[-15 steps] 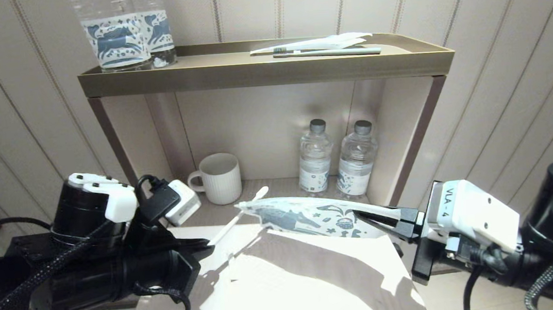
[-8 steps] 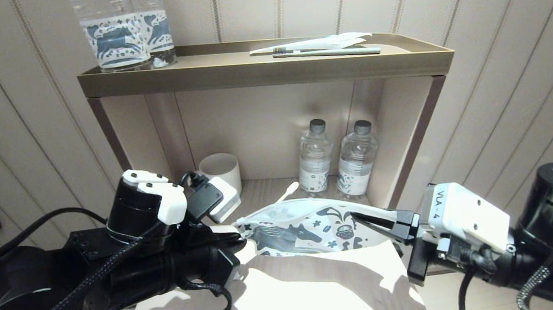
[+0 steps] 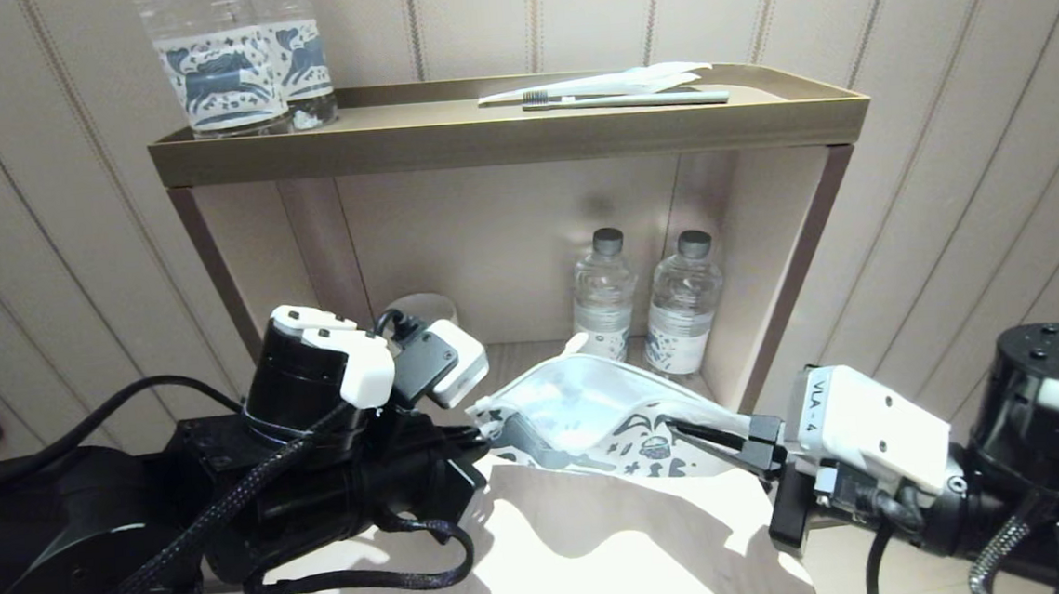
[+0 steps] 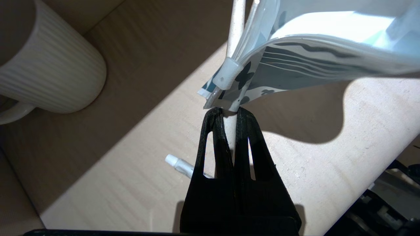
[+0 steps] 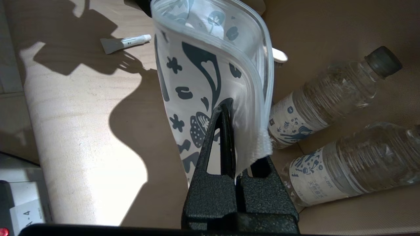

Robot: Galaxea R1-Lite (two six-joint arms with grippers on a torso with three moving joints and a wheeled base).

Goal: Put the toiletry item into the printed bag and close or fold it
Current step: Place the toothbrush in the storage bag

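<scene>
Two grippers held the work above the pale wooden tabletop [image 3: 603, 553]. Left gripper [image 4: 229, 113] was clenched on a thin white toiletry stick [image 4: 237, 29], whose far end poked out past the mouth of the white soft-plastic printed bag [image 3: 594, 414]. Right gripper [image 5: 236, 137] pinched the bag's other end. Bag film appeared light, limp and slippery (grip at the edges). Beyond, clear water bottles [image 3: 646, 303] and the shelf wall limited forward room.
</scene>
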